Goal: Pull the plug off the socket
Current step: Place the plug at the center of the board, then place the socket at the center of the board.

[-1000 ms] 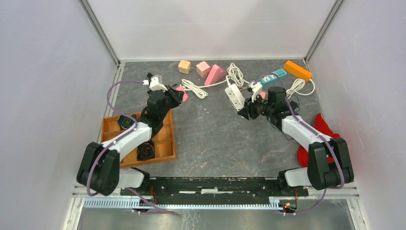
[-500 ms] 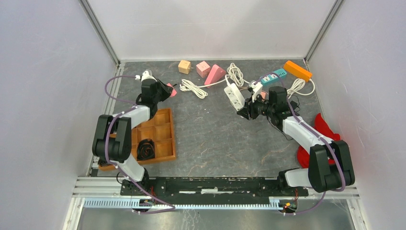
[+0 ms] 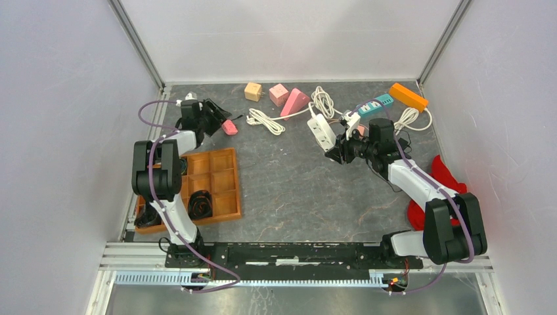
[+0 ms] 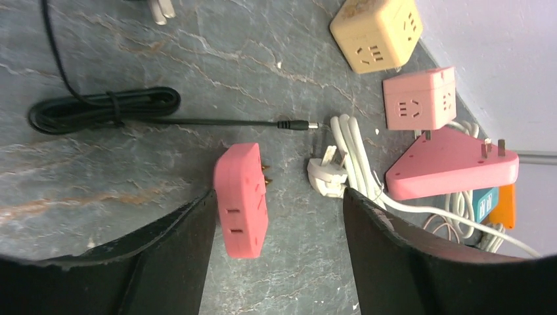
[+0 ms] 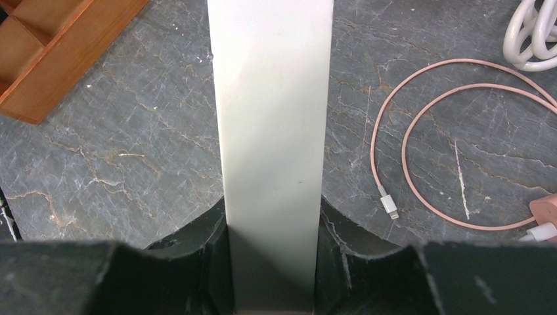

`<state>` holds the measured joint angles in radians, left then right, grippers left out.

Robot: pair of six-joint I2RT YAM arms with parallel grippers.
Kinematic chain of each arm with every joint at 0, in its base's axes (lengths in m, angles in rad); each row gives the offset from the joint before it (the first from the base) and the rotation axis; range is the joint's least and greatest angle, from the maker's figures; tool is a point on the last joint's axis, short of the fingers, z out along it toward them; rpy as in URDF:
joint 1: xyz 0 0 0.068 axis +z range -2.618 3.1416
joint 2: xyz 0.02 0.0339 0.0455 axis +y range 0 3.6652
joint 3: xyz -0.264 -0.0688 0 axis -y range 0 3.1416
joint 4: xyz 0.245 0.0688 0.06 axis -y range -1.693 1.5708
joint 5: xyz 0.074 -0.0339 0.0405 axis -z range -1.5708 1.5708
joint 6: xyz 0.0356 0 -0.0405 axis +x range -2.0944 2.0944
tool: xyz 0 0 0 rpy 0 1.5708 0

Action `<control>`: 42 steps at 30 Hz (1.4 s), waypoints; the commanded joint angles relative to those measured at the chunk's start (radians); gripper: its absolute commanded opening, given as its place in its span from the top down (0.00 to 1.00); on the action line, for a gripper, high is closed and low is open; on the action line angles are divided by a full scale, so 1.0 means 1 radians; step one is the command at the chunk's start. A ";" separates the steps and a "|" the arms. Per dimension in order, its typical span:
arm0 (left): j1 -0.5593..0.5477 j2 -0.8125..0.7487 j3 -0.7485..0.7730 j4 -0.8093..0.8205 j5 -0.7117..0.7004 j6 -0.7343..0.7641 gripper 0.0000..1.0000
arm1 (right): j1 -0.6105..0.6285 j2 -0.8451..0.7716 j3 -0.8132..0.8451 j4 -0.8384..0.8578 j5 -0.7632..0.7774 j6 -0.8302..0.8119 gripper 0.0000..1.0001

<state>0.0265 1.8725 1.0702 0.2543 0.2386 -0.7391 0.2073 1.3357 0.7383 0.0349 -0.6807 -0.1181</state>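
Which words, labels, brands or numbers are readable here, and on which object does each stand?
No text can be read.
The pink adapter, yellow cube and pink cube show only socket slots.
The white power strip shows a plain face.
The teal strip is too small to tell.

A pink plug [image 4: 242, 200], a rounded block with brass pins on one side and slots in its face, lies flat on the bench [image 3: 289, 190] just past the far edge of the wooden tray [image 3: 234, 184]. It sits loose between the spread left fingers [image 4: 171, 262]. Well right of the tray, the white socket strip [image 5: 272, 131], a long plain bar, is clamped at its near end by the right fingers [image 5: 368, 262]; it seems slightly lifted.
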 commanded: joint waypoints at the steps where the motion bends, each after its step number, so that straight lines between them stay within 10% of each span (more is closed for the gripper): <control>1: 0.027 -0.030 0.049 -0.049 0.009 0.042 0.23 | -0.003 -0.035 0.055 0.046 -0.013 -0.011 1.00; 21: -0.089 -0.588 0.000 -0.205 0.104 0.299 0.00 | -0.003 -0.073 0.073 0.014 -0.152 -0.087 1.00; 32: -0.368 -0.572 0.017 -0.613 -0.064 0.594 0.00 | -0.025 -0.254 0.056 -0.002 -0.042 -0.238 1.00; 42: -0.440 -0.618 -0.020 -0.648 -0.152 0.623 0.00 | -0.131 -0.304 0.053 -0.007 -0.010 -0.279 1.00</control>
<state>-0.4084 1.2900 1.0466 -0.3756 0.1352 -0.1646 0.1101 1.0664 0.7578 -0.0292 -0.7025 -0.3641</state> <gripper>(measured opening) 0.993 0.407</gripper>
